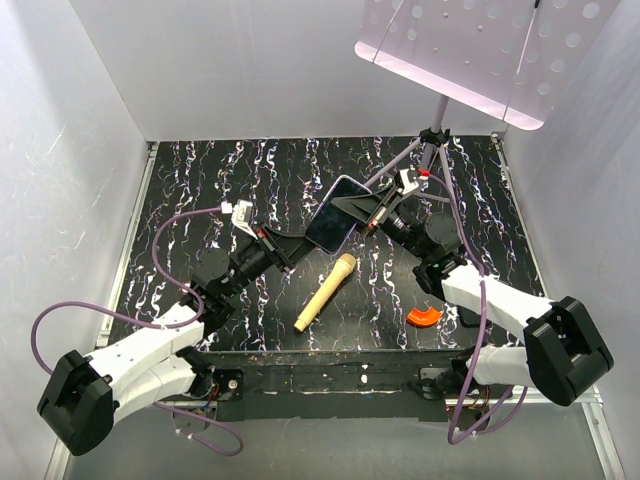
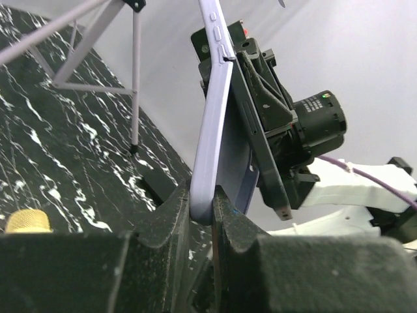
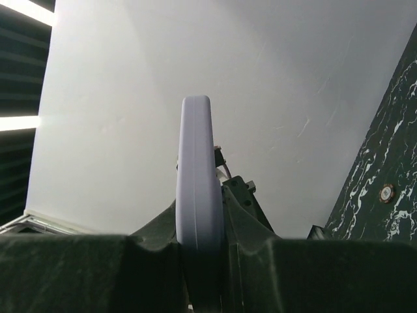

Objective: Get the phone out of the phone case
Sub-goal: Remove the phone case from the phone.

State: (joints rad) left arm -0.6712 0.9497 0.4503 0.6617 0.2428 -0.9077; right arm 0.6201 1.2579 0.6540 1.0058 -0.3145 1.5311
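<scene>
Two grips: we see both on the phone case (image 2: 217, 111), held above the table (image 1: 200, 190).
Left gripper (image 2: 210, 208): pinched tight on the case's 8 o'clock corner.
Right gripper (image 3: 201, 248): narrow, clamping its 2 o'clock edge.
Phone (image 1: 333, 226): seemingly seated in the case, screen up.

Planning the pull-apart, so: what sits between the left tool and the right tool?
The glossy black phone in its thin lavender case, with the left tool and right tool each clamped on an edge. The top view shows it best.
</scene>
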